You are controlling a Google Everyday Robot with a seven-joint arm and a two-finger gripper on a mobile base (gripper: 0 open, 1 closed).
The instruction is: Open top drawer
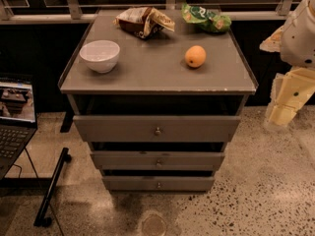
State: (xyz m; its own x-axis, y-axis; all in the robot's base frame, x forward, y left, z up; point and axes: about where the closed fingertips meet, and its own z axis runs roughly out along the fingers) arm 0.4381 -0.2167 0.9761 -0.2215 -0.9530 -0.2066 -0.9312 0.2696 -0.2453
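The top drawer [157, 128] is the widest grey front, just under the cabinet top, with a small round metal knob [157, 131] at its centre. A dark gap shows between its front and the top. Two narrower grey drawers [157, 160] sit below it. My gripper [284, 107], cream-coloured on a white arm [300, 31], hangs at the right edge of the view. It is to the right of the cabinet, higher than the top drawer, and well apart from the knob.
On the cabinet top [147, 73] stand a white bowl [100, 55], an orange [195, 56], a brown snack bag [144, 21] and a green snack bag [206, 18]. A laptop [15, 117] is at the left, with a black stand leg [51, 188] on the speckled floor.
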